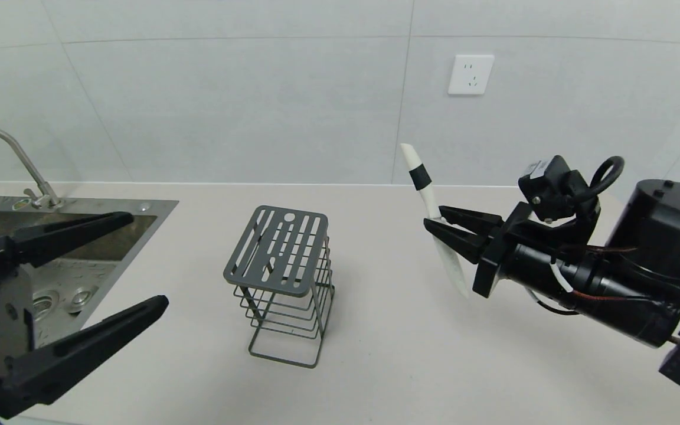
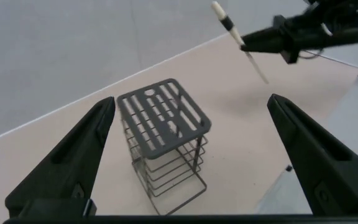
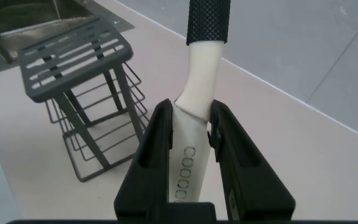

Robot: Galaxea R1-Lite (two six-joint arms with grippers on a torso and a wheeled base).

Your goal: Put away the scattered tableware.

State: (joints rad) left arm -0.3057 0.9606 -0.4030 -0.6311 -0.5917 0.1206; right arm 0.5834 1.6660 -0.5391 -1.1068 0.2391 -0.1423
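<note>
The right gripper (image 1: 434,216) comes in from the right side of the scene, above the pale counter (image 1: 387,336), with its two black jaws pinching a white knife (image 1: 424,186) at the place where the handle meets the blade. The knife is held off the surface at a tilt. Its handle, ringed by a black band, points up and leans a little to the left, and its flat white blade slopes down and to the right toward the counter. In the right wrist view the fingers (image 3: 160,134) press on both edges of the blade, which has a row of small round marks running along it. Left of the knife and well apart from it, a grey wire holder (image 1: 284,277) stands upright near the middle of the counter. Its top is a flat plate cut with long slots and one round hole, and its body is made of stacked wire rungs. The left gripper (image 1: 148,260) hangs at the near left with its jaws spread wide and nothing between them, and from its wrist camera the holder sits in the gap between the two fingers, farther off. A steel sink (image 1: 139,206) is set into the counter at the far left, with a curved faucet (image 1: 15,150) at its far edge. A white wall socket (image 1: 470,74) sits on the tiled wall (image 1: 228,106) behind, above and to the right of the knife.
</note>
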